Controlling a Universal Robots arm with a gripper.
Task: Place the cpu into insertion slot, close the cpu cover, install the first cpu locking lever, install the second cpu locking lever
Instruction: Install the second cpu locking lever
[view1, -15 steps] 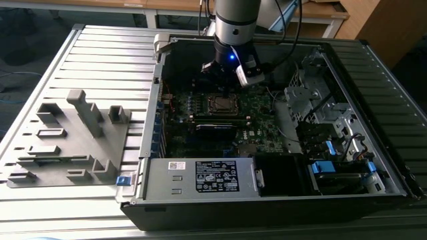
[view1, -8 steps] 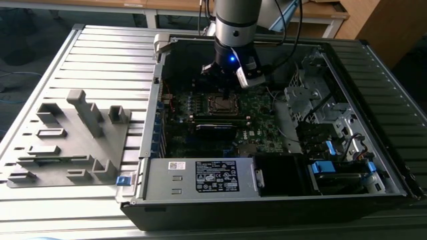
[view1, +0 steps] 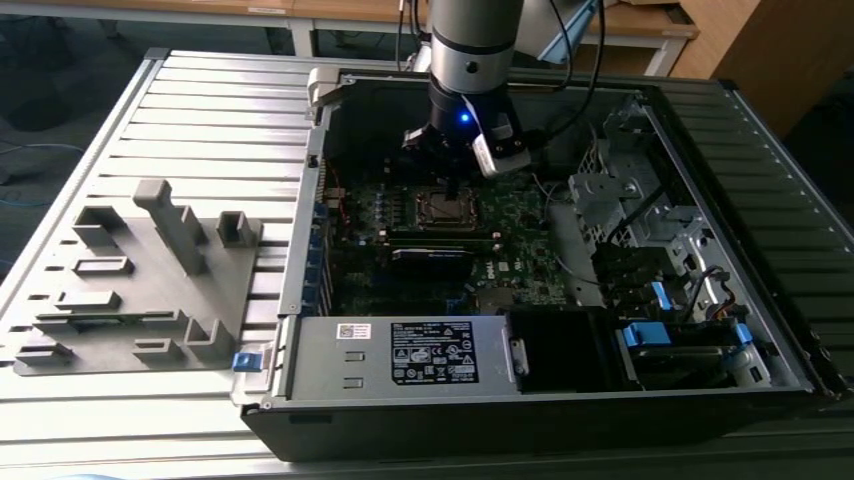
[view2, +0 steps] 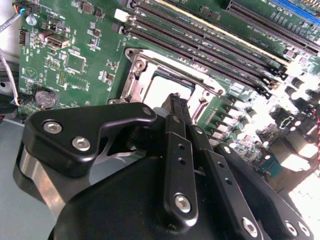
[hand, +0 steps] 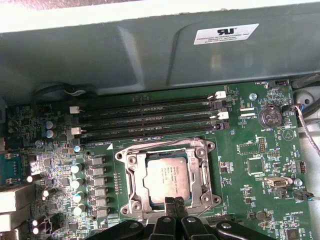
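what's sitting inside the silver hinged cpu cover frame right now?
The dull silver-grey square cpu shows through the opening of the shiny silver cpu cover frame, which lies flat around it. The black gripper covers the chip's near edge; the socket beneath is hidden.

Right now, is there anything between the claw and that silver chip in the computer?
Nothing visible. In the first wrist view the claw sits right at the edge of the cpu, which already lies in its socket with the cpu cover down around it. The fingertips look pressed together and hold nothing.
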